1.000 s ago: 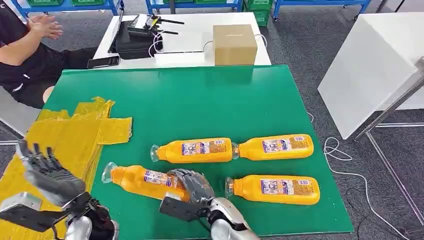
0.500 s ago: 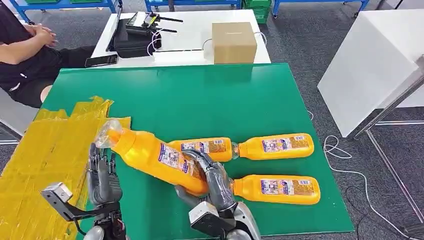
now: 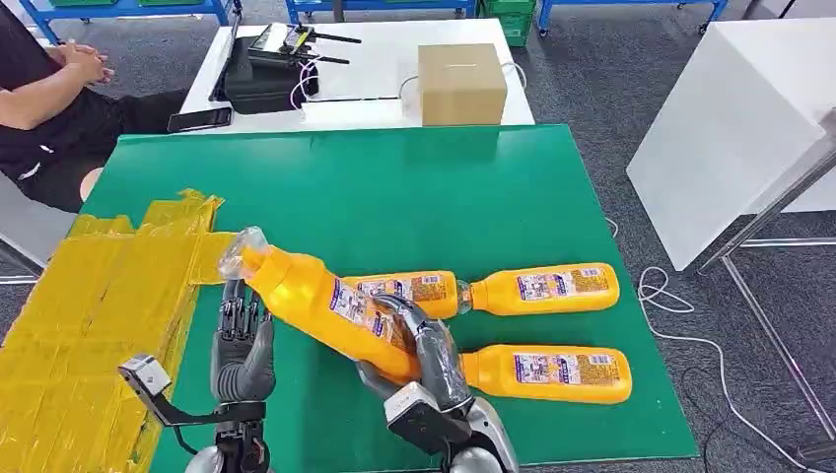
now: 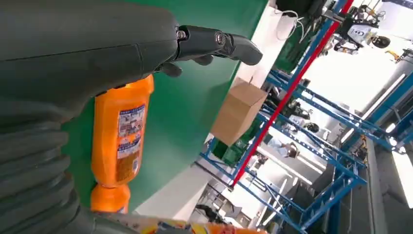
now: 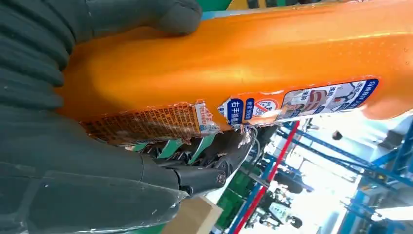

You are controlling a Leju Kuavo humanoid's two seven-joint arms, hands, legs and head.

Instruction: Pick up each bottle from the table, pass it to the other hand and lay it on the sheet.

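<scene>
Right hand (image 3: 419, 350) grips an orange bottle (image 3: 320, 301) around its lower body, fingers wrapped over the label; the right wrist view shows the thumb (image 5: 146, 17) pressed on one side and the darker fingers (image 5: 214, 156) curled under the other. This held bottle is lifted off the green surface (image 3: 394, 187) and tilted, its clear cap end pointing up and to the far left, toward the yellow sheet (image 3: 94, 296). Left hand (image 3: 242, 345) stands upright just left of the bottle, fingers apart and extended, holding nothing; whether its fingertips touch the bottle cannot be told. Three more orange bottles lie on their sides on the surface: one (image 3: 419, 288) partly behind the right hand, another (image 3: 544, 288) end to end with it on the right, and a third (image 3: 547, 372) nearer, to the right of the right hand. A brown cardboard box (image 3: 461, 84) sits on the white table beyond, and a person (image 3: 49, 99) is seated at the far left.
</scene>
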